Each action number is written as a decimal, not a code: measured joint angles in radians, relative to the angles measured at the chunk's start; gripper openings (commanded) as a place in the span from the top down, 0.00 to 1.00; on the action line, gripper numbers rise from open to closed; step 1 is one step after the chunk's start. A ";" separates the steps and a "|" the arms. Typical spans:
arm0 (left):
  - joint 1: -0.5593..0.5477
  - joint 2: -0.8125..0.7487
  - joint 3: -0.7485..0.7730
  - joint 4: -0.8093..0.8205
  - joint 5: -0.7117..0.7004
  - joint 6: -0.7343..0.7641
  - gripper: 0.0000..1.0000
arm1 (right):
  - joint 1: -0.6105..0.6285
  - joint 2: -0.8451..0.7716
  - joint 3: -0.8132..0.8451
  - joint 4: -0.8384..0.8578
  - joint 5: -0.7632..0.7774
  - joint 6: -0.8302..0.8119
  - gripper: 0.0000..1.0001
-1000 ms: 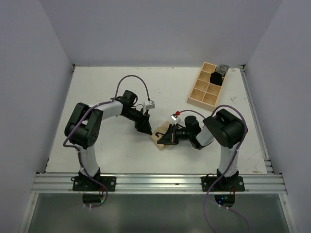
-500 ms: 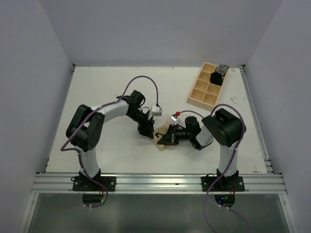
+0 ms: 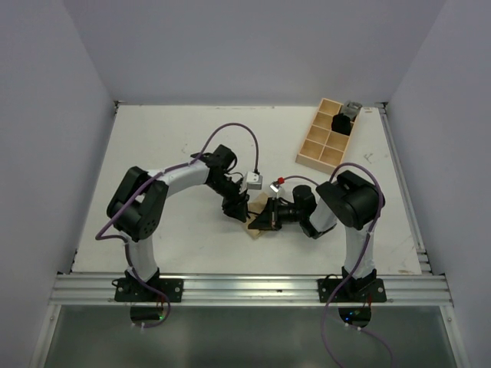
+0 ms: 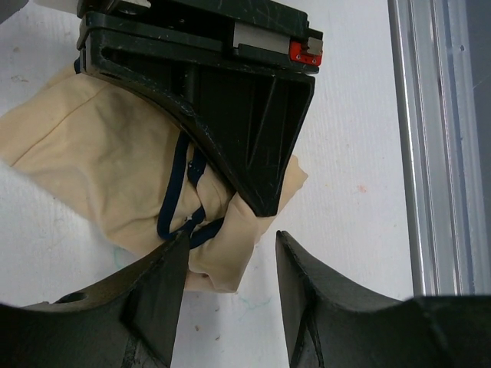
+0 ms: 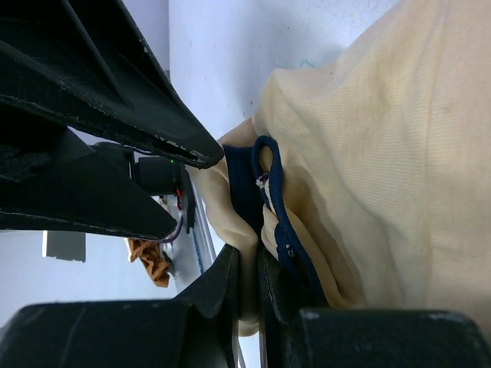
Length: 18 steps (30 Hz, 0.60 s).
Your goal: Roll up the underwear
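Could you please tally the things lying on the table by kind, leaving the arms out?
underwear: 1
wooden compartment tray: 1
dark object in the tray: 1
grey object at the tray's far corner: 1
Total: 4

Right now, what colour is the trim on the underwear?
The underwear trim is dark navy; the right wrist view shows it best.

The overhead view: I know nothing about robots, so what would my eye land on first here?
At the middle of the white table, two grippers meet nose to nose over the underwear, a small tan garment with dark trim. The right gripper pinches a fold of it, while the left gripper stands open at its edge. A light wooden tray of compartments sits at the table's far right corner.
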 measured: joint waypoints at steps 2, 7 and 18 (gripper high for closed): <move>-0.003 0.000 0.000 -0.001 -0.002 0.008 0.48 | 0.000 0.000 0.000 0.001 -0.002 0.000 1.00; -0.016 0.004 0.000 -0.009 -0.008 0.028 0.52 | 0.000 0.002 0.000 0.005 -0.004 0.003 1.00; -0.026 0.051 0.002 -0.024 -0.047 0.060 0.55 | -0.004 0.019 -0.008 0.053 -0.022 0.014 1.00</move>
